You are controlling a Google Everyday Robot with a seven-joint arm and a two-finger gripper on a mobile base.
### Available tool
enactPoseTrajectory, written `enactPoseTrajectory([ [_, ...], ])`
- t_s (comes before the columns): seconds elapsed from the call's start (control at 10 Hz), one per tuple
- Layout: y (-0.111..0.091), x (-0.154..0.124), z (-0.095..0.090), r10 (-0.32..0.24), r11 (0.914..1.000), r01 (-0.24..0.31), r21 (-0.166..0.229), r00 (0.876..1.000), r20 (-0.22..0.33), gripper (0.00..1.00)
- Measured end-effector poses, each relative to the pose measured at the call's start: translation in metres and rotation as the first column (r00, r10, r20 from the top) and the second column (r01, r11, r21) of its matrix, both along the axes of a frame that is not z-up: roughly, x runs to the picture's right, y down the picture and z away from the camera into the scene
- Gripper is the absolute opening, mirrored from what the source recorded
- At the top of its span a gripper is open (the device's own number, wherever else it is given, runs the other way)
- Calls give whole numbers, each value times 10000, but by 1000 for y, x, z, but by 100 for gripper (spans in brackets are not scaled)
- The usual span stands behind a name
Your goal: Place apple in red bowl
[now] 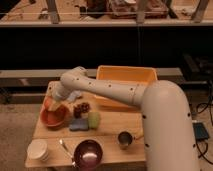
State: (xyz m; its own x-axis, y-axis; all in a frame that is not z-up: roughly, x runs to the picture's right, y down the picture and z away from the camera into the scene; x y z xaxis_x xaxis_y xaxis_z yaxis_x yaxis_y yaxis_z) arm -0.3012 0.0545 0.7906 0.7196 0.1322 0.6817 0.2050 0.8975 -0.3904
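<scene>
Tool (59,103) hangs over the red bowl (54,118) on the desk (110,128), above the apple (48,103); its grip and the apple's axis cannot be told.

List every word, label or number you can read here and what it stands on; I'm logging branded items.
None: no text can be read anywhere in this view.
The yellow bin, red bowl, purple bowl and cup show no lettering.
The arm bears only dark dots, no marking.
The claw is over the red bowl, above the apple; nothing on it is legible.
</scene>
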Motion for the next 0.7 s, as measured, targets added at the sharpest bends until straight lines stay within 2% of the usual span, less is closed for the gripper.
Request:
enactPoseTrajectory([
  [0.1, 6, 2, 7, 4, 9999, -5, -127, 10000, -64, 80],
  [0.3, 10, 7, 8, -8, 9997, 4, -236, 9999, -169, 80],
  [0.7, 3, 23, -3, 283, 9993, -284, -233, 9996, -45, 80],
])
